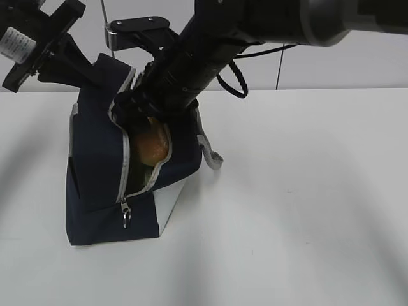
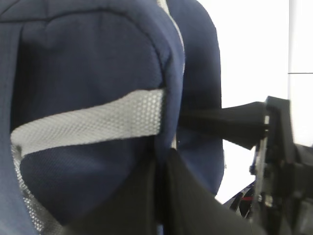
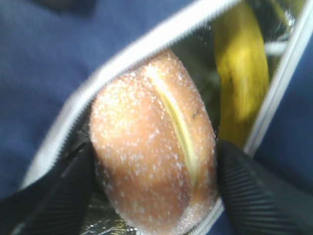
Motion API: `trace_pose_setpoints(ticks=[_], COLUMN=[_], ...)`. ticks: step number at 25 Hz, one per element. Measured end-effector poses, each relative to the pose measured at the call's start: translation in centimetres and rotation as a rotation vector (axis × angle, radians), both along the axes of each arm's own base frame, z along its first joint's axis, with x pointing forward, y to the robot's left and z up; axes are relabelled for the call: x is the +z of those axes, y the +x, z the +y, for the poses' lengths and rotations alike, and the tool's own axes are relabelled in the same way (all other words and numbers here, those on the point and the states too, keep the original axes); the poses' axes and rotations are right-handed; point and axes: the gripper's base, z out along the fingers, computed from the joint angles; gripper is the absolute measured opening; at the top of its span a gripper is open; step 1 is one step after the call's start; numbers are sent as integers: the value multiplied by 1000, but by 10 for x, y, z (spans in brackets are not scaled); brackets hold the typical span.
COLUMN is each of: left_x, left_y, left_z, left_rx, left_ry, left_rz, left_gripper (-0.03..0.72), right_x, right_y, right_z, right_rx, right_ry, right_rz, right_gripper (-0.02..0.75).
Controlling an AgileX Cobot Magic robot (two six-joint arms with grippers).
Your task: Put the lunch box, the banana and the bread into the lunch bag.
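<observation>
The navy lunch bag [image 1: 95,166] stands on the white table with its zipper mouth gaping. My left gripper [image 1: 89,71] [image 2: 159,159] is shut on the bag's upper flap and holds it up. The bread [image 1: 153,143] [image 3: 151,147] sits in the mouth of the bag, just inside the zipper edges. My right gripper [image 1: 143,115] [image 3: 155,149] straddles it, its black fingers [image 3: 244,191] standing just beside the crust on both sides. The banana [image 3: 242,83] lies deeper inside against the foil lining. A pale green sliver under the bread [image 1: 141,172] may be the lunch box; the rest of the lunch box is hidden.
The bag's grey handle strap [image 1: 213,156] hangs off its right side, and the metal zipper pull [image 1: 125,215] dangles at the front. The right arm [image 1: 255,32] crosses over the bag from the upper right. White table [image 1: 299,204] stretches right of the bag.
</observation>
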Motion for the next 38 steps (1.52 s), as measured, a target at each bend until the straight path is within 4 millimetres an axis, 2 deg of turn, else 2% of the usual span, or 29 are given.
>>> trace_pose_setpoints(ticks=[5,10,18,22,25,29,32,36,38], left_x=[0,0,0,0,0,0,0,0,0], left_y=[0,0,0,0,0,0,0,0,0], left_z=[0,0,0,0,0,0,0,0,0], left_rx=[0,-1,-2,-3,-3,-3,-3,-3,-3], left_ry=[0,0,0,1,1,1,1,1,1], left_rz=[0,0,-1,-1,-1,-1,-1,-1,-1], left_gripper=[1,1,1,1,1,1,1,1,1], right_x=[13,26,52,53,54,44,29,11,4], right_y=[0,0,12,23,27,32,37,43,45], right_z=[-1,-10,-49,-73,-81,-80,-74,-70,-68], right_rx=[32,20,-100,-187,-217,-226,-214,-214,-214], right_ry=[-40,-144,-163,-132,-84,-10,23,35,32], right_rz=[-10,12,57,105,134,204,259,309,325], right_gripper=[629,599,552,551,551,551,535,465,398])
